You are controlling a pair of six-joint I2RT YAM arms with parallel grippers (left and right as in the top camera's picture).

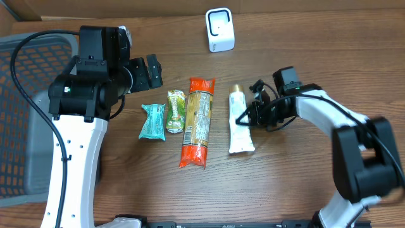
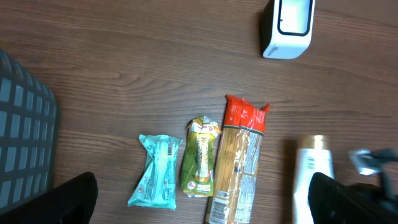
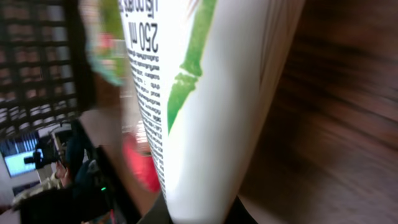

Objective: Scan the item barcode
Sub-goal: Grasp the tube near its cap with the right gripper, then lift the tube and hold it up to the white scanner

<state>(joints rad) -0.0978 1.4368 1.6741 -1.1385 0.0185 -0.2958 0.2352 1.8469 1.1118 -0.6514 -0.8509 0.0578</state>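
Overhead view of a wooden table [image 1: 304, 50] with two robot arms. Four grocery items lie side by side in a row near the middle: a teal packet [image 1: 152, 120], a green packet [image 1: 175, 111], a long orange-ended pasta pack [image 1: 198, 120] and a white tube [image 1: 240, 123] with a gold cap. They are set slightly apart, which probably lets each one be picked out alone. A small white scanner [image 1: 220, 30] stands upright at the far edge, well apart from the row, with its window facing the items. A grey mesh basket [image 1: 25, 126] sits at the far left, likely for finished items.

The right pincer [image 1: 250, 115] reaches in low from the right and meets the upper right edge of the tube, which lies flat on the table with its cap pointing toward the scanner. In the right wrist view the tube fills the frame, with green artwork and small black print showing, so the pincer appears to be closed on it. No barcode is visible here.

The left pincer [image 1: 147, 73] hangs above the table, left of the row, with its jaws wide apart and holding nothing. Its camera looks down over the items and the scanner.

The task seems to be at the grasping stage, since the tube has not yet been lifted toward the scanner.
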